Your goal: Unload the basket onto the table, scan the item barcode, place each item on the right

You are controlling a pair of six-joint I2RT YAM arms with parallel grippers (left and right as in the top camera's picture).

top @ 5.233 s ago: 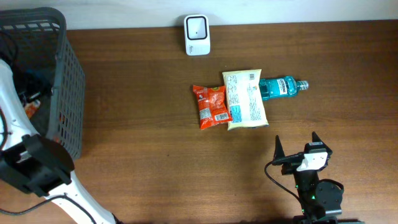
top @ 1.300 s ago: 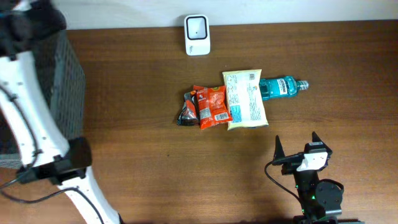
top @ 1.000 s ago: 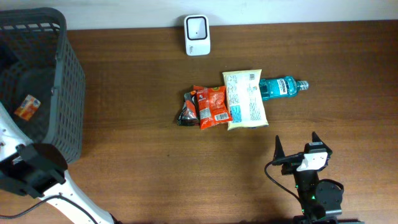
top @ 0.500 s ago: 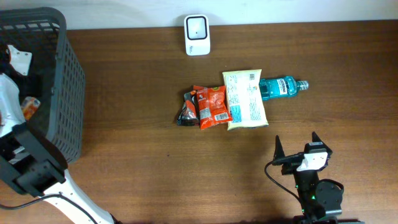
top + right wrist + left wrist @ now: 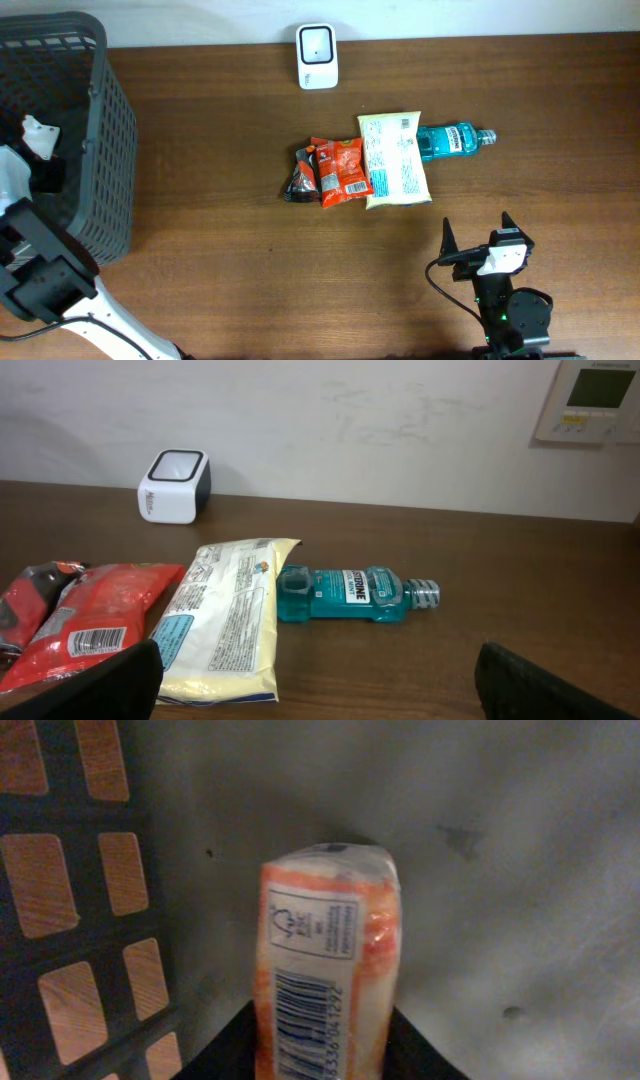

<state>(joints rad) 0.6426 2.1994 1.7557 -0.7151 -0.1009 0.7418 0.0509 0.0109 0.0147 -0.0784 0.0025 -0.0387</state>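
Left gripper (image 5: 325, 1040) is down inside the basket (image 5: 100, 120) with its jaws hugging both sides of an orange-and-white packet (image 5: 325, 950), so I'd call that a grasp on the packet's lower end. Right gripper (image 5: 477, 225) is parked at the near edge of the table (image 5: 220, 230), spread wide with nothing in it.

Progress-wise, I'd say this is early in the cycle for this item. It's gripped but not lifted out, and the scanner (image 5: 317, 56) sits way over at the far edge of the table, well apart from the basket. Left to do: pull it out, carry it across, and show the code to the scanner window. Handy bit is that the barcode (image 5: 300, 1020) faces the wrist camera.

The packet looks like crinkly, glossy plastic film, a soft rounded pillow shape. The basket is dark rigid mesh with square holes and a dull grey floor.

A red snack bag (image 5: 343, 170), a flat yellow pack (image 5: 395, 158) and a clear blue mouthwash bottle (image 5: 452, 140) lie together mid-table. Can't tell if they've been scanned.
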